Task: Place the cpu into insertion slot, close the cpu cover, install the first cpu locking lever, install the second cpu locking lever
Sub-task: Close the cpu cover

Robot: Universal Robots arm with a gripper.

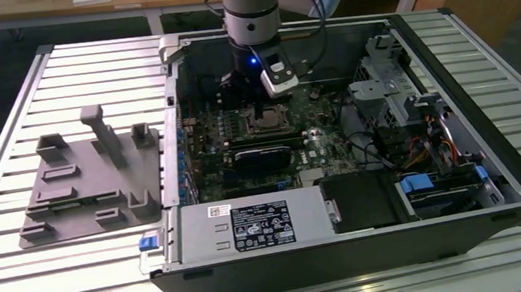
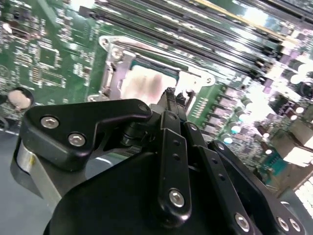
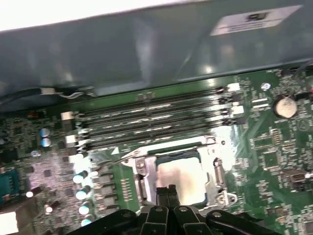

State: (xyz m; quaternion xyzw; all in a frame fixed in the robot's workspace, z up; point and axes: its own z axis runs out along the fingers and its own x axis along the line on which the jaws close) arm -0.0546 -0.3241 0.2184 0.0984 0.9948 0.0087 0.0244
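Observation:
The cpu (image 3: 178, 176) lies in the insertion slot (image 1: 263, 122), its dull silver face showing through the window of the cpu cover (image 3: 216, 172). The cover lies flat over the chip in both wrist views, with the cpu (image 2: 142, 83) framed by the cover (image 2: 110, 73). A thin lever wire (image 3: 120, 157) runs along one side of the socket. My gripper (image 3: 166, 190) hangs just above the chip's edge, its black fingers pressed together and holding nothing. In the second wrist view the gripper (image 2: 170, 94) sits at the socket's rim. In the exterior view the gripper (image 1: 253, 104) is down inside the case.
Long memory slots (image 3: 151, 117) run beside the socket, with the case wall (image 3: 146, 49) beyond them. A black graphics card (image 1: 263, 156) lies just in front of the socket. The power supply (image 1: 248, 228) and drive cage (image 1: 387, 85) crowd the case. A grey fixture (image 1: 88, 179) sits on the table.

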